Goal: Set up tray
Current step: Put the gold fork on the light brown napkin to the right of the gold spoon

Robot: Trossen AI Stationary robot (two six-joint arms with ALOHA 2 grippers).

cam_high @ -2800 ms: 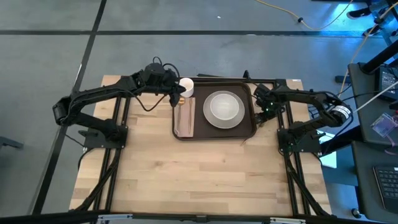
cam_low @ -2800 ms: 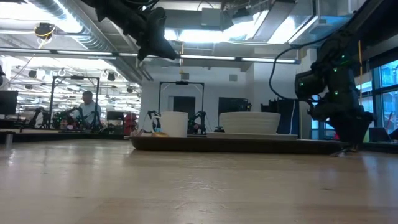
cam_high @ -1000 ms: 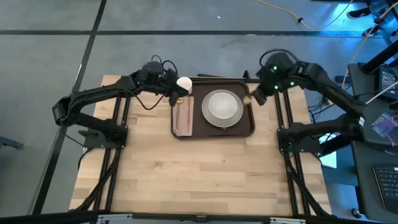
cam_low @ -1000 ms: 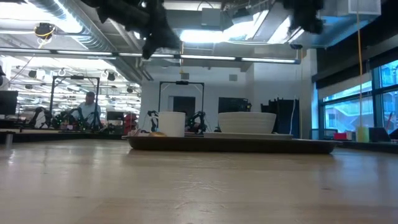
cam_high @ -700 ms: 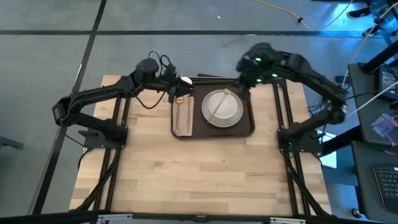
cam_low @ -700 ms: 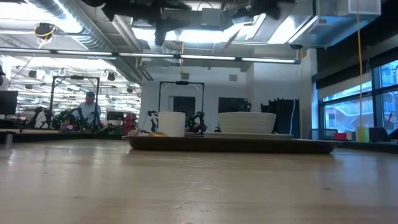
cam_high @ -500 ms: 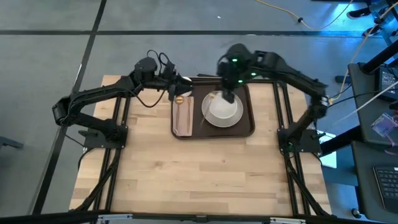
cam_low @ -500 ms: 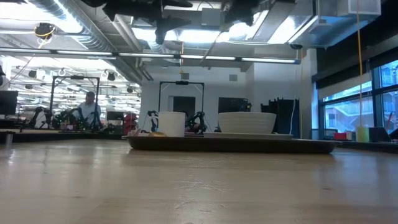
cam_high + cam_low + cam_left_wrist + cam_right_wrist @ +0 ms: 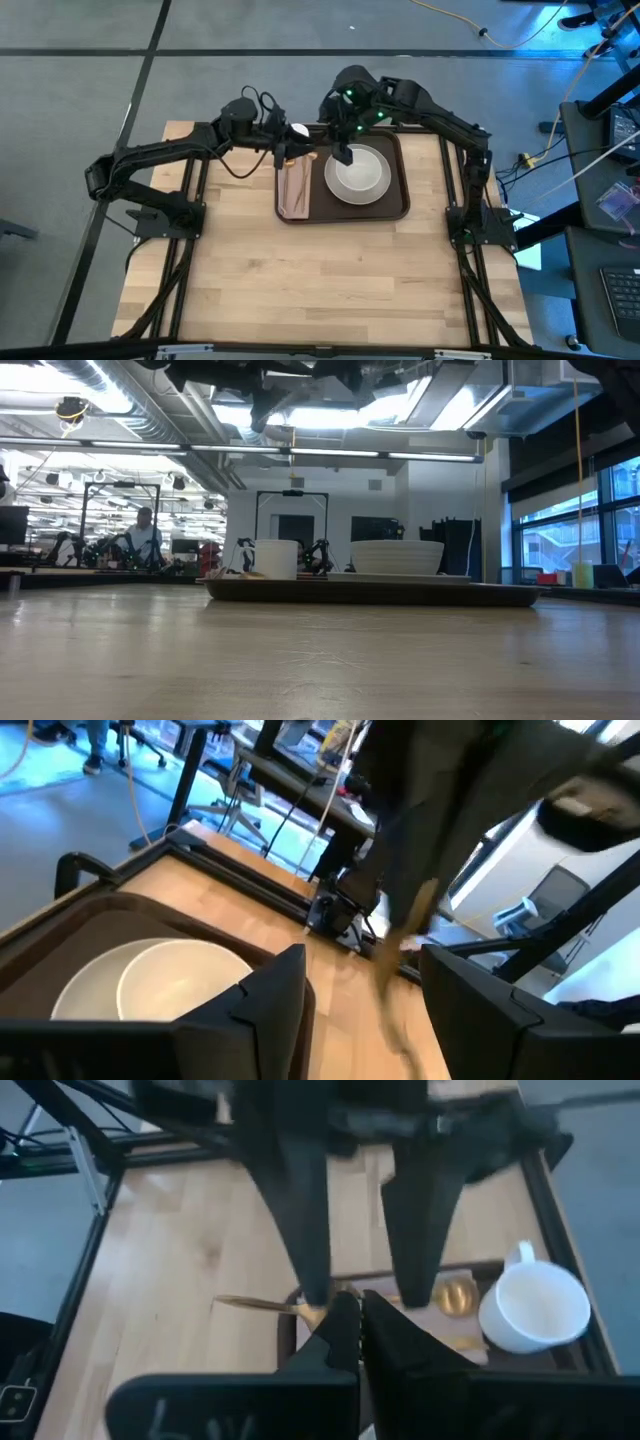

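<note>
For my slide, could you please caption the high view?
Both arms meet over the tray, which holds a bowl, mug and napkin.

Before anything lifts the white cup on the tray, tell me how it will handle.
The white cup looks rigid and empty, so it is probably light. Its smooth wall could slip between fingers. Standing upright and squat on the tray, it likely resists tipping.

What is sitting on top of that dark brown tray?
On the tray sit a white bowl on a plate, a tan napkin with gold cutlery, and a white cup. The right arm hangs over the tray's far edge, hiding part of the bowl.
</note>
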